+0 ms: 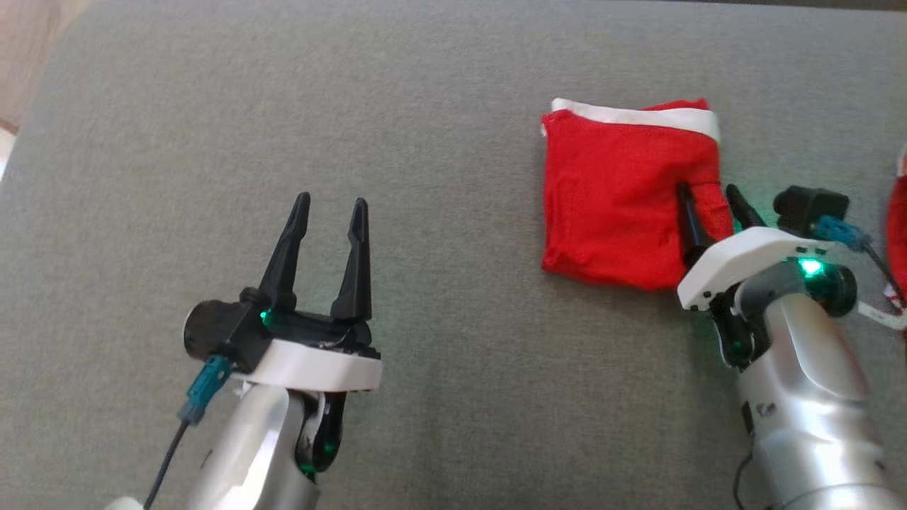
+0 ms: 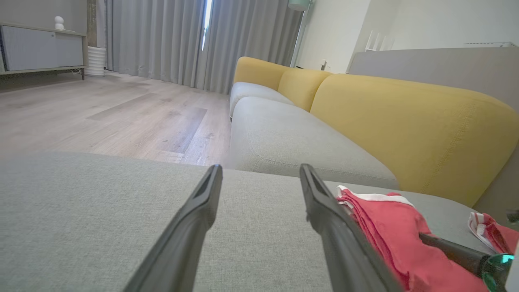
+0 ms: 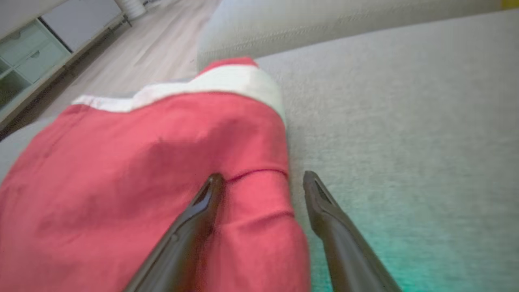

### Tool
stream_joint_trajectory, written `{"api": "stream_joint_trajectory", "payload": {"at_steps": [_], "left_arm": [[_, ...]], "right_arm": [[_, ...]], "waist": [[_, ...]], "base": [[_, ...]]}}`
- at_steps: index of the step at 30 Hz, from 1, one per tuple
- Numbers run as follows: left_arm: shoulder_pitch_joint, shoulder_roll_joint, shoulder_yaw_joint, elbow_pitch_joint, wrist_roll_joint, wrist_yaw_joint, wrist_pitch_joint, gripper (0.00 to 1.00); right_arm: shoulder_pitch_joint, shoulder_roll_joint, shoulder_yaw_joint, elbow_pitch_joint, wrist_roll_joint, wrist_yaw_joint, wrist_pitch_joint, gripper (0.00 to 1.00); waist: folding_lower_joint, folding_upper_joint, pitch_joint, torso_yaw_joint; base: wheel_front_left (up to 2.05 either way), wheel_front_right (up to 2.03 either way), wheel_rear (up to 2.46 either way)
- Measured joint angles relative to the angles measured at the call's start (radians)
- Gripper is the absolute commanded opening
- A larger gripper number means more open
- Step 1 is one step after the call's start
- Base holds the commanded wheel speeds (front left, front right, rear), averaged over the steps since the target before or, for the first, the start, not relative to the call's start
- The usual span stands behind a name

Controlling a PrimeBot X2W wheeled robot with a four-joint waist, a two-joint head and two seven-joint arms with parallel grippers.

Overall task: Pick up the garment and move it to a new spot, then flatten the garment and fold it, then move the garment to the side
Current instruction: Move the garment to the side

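Observation:
The garment (image 1: 616, 198) is red with a white band and lies folded into a rough square on the grey cushion (image 1: 425, 106), right of centre. My right gripper (image 1: 706, 188) stands open at its right edge. In the right wrist view the right gripper (image 3: 262, 175) has one finger over the red garment (image 3: 121, 174) and the other over bare cushion, so the folded edge lies between them. My left gripper (image 1: 331, 200) is open at the lower left, well apart from the garment. The left wrist view shows the left gripper (image 2: 260, 167) with nothing between its fingers and the garment (image 2: 389, 231) to its right.
Another red and white cloth (image 1: 898, 234) lies at the right edge, also visible as the cloth (image 2: 492, 235) near the right arm. A yellow sofa back (image 2: 405, 121) rises behind the cushion. Wooden floor (image 2: 101, 113) and a low cabinet (image 2: 36, 48) lie beyond the cushion's far edge.

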Motion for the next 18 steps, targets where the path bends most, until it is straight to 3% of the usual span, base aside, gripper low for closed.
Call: {"api": "stream_joint_trajectory", "payload": {"at_steps": [7,8,9,10,11,18], "left_arm": [[-0.008,0.0,-0.007,0.0,-0.007,0.004,0.0,1.0],[-0.008,0.0,-0.007,0.0,-0.007,0.005,0.0,1.0],[-0.009,0.0,-0.007,0.001,-0.007,0.01,0.0,1.0],[-0.009,0.0,-0.007,0.001,-0.007,0.01,0.0,1.0],[-0.009,0.0,-0.008,0.002,-0.007,0.013,0.0,1.0],[-0.011,0.0,-0.007,0.008,-0.007,0.013,0.0,1.0]], "right_arm": [[-0.082,-0.018,0.043,0.129,0.0,0.0,-0.001,1.0],[-0.089,-0.019,0.048,0.142,0.0,0.0,-0.007,0.96],[-0.095,-0.019,0.054,0.154,-0.001,0.0,-0.014,0.48],[-0.095,-0.019,0.054,0.154,-0.001,0.0,-0.014,0.11],[-0.1,-0.019,0.061,0.165,-0.007,0.0,-0.024,0.0],[-0.112,-0.019,0.093,0.231,-0.09,0.0,-0.118,0.0]], "waist": [[-0.0002,0.0,0.02,0.023],[-0.0003,0.0,0.02,0.023],[-0.0003,0.0,0.02,0.021],[-0.0003,0.0,0.02,0.021],[-0.0002,0.0,0.019,0.019],[-0.0002,0.0,-0.009,-0.007]], "base": [[0.0,0.0,0.0],[0.0,0.0,0.0],[0.0,0.0,0.0],[0.0,0.0,0.0],[0.0,0.0,0.0],[0.0,0.0,0.0]]}}
